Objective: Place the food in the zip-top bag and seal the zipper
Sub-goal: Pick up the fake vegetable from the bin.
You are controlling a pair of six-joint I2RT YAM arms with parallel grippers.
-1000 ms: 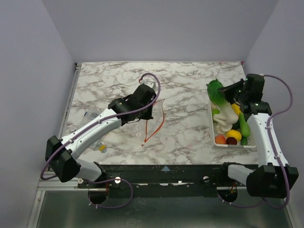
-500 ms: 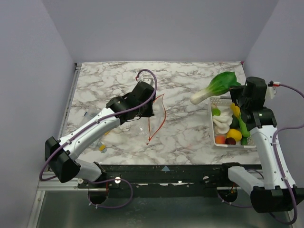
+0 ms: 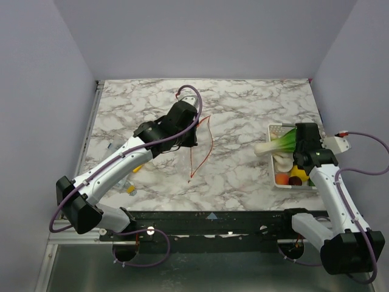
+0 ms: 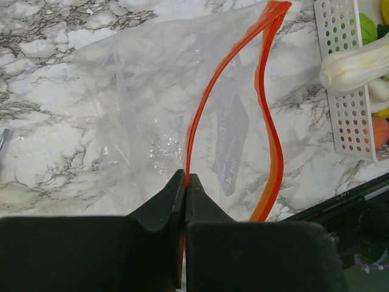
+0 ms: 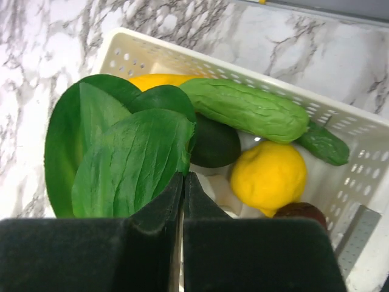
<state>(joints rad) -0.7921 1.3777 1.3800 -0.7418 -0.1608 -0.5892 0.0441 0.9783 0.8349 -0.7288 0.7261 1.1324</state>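
Note:
My left gripper (image 4: 184, 176) is shut on one lip of the red-orange zipper (image 4: 206, 103) of the clear zip-top bag (image 4: 140, 91). It holds the bag up with its mouth gaping; the other lip (image 4: 273, 140) bows away. In the top view the bag (image 3: 200, 146) hangs under the left gripper (image 3: 189, 139). My right gripper (image 5: 183, 176) is shut on the leaf of the leafy green vegetable (image 5: 121, 152), held above the white tray (image 5: 255, 67). In the top view the vegetable (image 3: 276, 145) points left from the right gripper (image 3: 296, 143). A cucumber (image 5: 243, 109) and lemon (image 5: 267, 176) lie in the tray.
The white slotted tray (image 3: 271, 167) sits at the right edge of the marble table with an orange peach (image 3: 282, 179) and yellow pieces. A small yellow item (image 3: 130, 190) and a clear plastic item (image 3: 112, 147) lie near the left arm. The table's front edge shows in the left wrist view (image 4: 340, 194).
My right arm has swung the leafy vegetable down, from high up to low over the tray's left rim. My left gripper has lifted the bag slightly.

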